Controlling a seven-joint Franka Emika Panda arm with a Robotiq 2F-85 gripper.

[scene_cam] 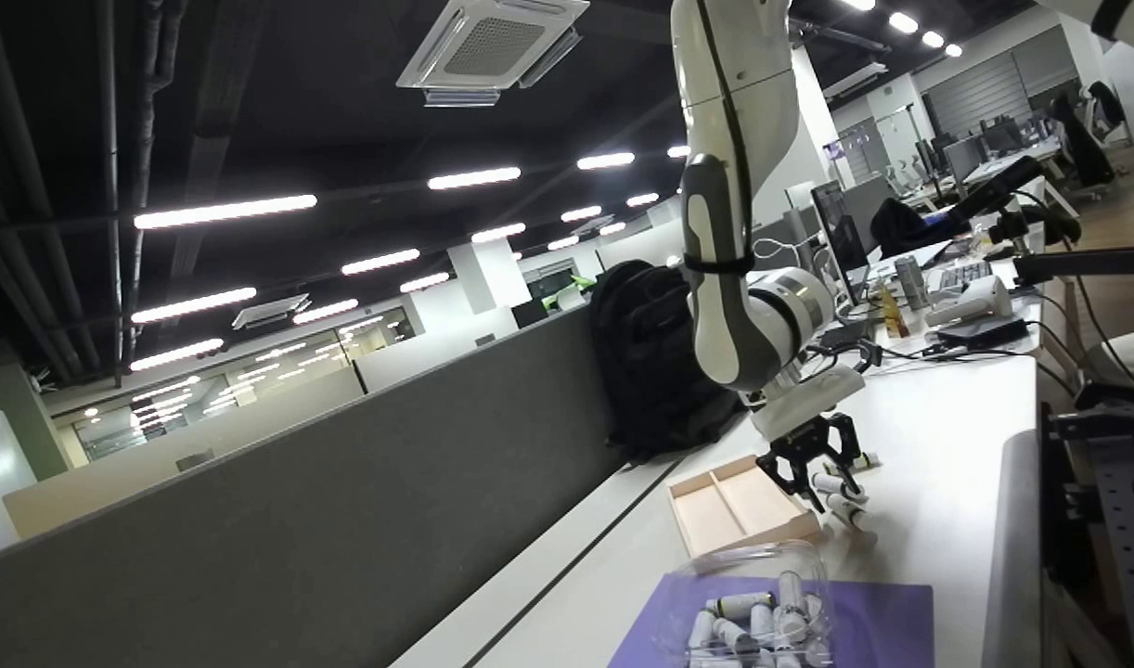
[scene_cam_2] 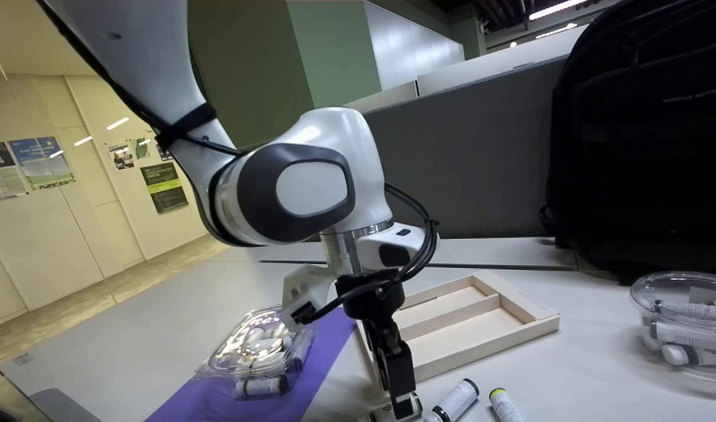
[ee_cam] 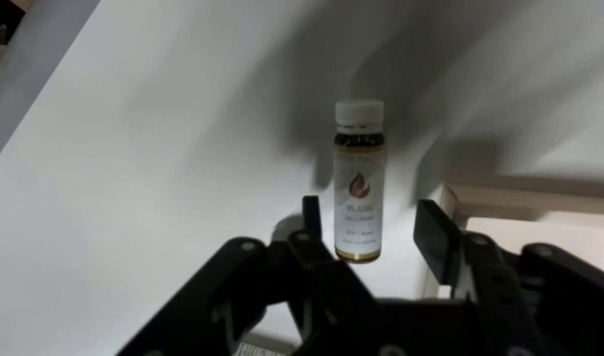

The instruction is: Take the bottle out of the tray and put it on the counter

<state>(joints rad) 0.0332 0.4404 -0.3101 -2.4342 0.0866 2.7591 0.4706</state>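
A small bottle (ee_cam: pixel 360 198) with a white cap and white label lies on the white counter (ee_cam: pixel 158 173). My gripper (ee_cam: pixel 368 217) is open around its lower end, one finger on each side, with gaps visible on both sides. In an exterior view my gripper (scene_cam: pixel 838 499) is low over the bottle (scene_cam: pixel 845 512), beside the tray. The tan wooden tray (scene_cam: pixel 790 532) has a divider, and no bottle shows in it. The tray rim (ee_cam: pixel 529 195) is right of my gripper in the wrist view. My gripper (scene_cam_2: pixel 402 407) partly hides the bottle in an exterior view.
Other bottles (scene_cam_2: pixel 457 400) (scene_cam_2: pixel 504 404) lie close by on the counter. A clear box (scene_cam: pixel 753 566) of several bottles sits on a purple mat (scene_cam: pixel 887 622). A clear round tub (scene_cam_2: pixel 680 328) holds more bottles. A black backpack (scene_cam: pixel 660 371) stands against the grey partition (scene_cam: pixel 344 501).
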